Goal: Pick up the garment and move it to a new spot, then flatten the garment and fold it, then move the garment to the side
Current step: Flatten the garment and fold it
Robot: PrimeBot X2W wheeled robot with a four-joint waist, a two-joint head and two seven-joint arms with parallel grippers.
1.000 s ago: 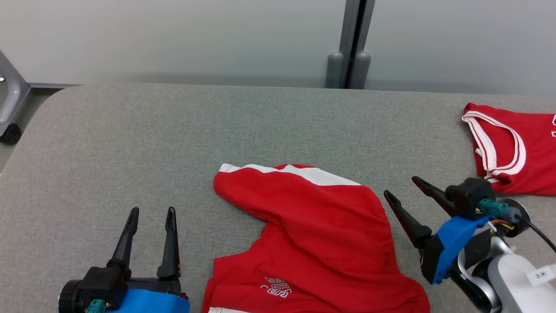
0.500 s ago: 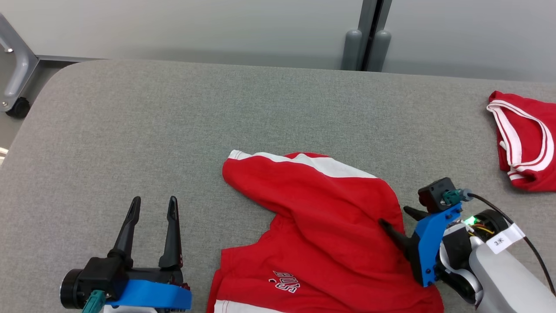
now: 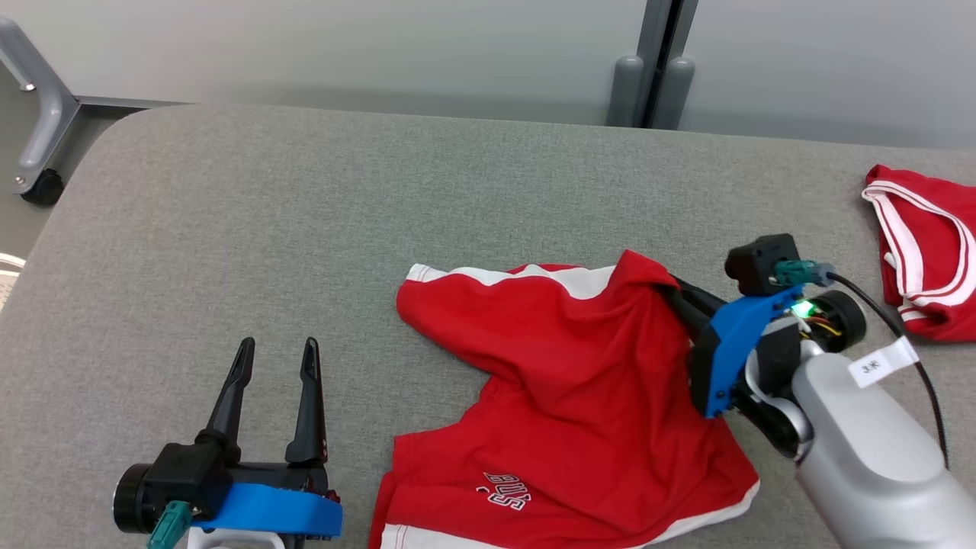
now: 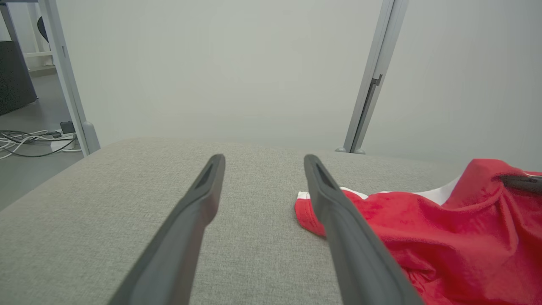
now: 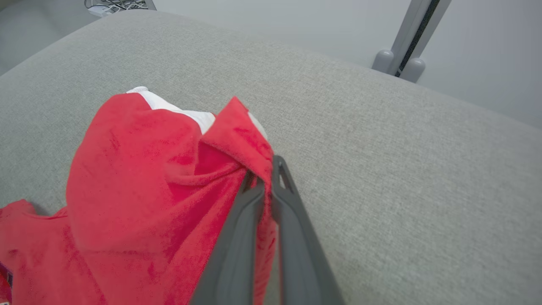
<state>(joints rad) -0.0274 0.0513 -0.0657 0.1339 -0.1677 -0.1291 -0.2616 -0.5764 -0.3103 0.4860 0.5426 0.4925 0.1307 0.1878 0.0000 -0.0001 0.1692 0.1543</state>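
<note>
**A:** Where was the garment (image 3: 564, 396) at that moment?

**B:** Crumpled on the grey table (image 3: 305, 198), near the front edge and a little right of centre. Most of it lay on the surface, and one peak along its right side stood lifted off it.

**A:** Lifted by what?

**B:** The right gripper (image 5: 263, 176). Its two dark fingers were pressed together with a fold of red cloth pinched between them, close to the white trim.

**A:** And the other one?

**B:** The left gripper (image 3: 277, 347) was over bare table to the left of the cloth. Its fingers were spread apart with nothing between them, and it wasn't touching the fabric.

**A:** What did you think could go wrong?

**B:** The bite looked thin — only a small ridge of fabric sat near the fingertips. I judged that a quick lift could let the weight of the trailing cloth pull it free, and the garment would drop in a heap.

**A:** Anything else?

**B:** With only one hold, the rest would probably hang and bunch, which would make the flattening harder. I also couldn't tell whether one layer or two were caught, and two would stop it opening flat. A second red garment (image 3: 923, 252) lay at the table's far right, well apart — a carry in that direction might land one on the other.
</note>
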